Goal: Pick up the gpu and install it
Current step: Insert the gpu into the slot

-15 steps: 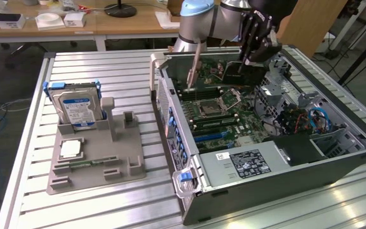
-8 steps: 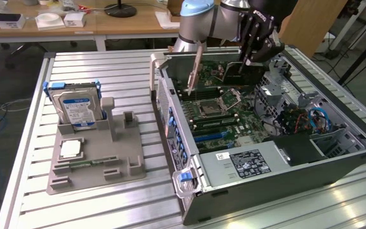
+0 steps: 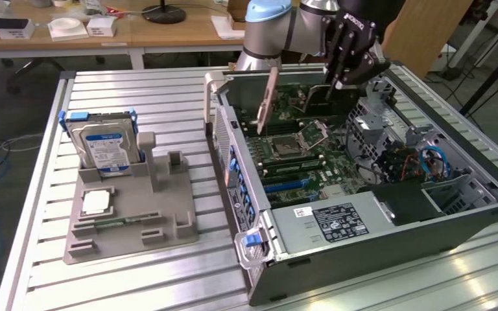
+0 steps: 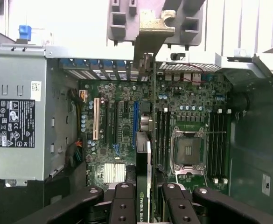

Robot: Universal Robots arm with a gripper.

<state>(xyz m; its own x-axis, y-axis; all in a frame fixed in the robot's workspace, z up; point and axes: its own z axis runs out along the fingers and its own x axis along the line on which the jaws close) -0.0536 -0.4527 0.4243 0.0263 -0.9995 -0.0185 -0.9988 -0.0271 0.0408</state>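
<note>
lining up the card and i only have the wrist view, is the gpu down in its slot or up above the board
observer: not seated. in the exterior view the end effector grips the gpu above the motherboard, and the end bracket looks clear of it
operator: what's out past the bracket end
observer: a grey holder sits on the table, on the exterior view's left of the computer case
operator: anything in it
observer: a hard drive with blue rails stands upright at its far end
</note>
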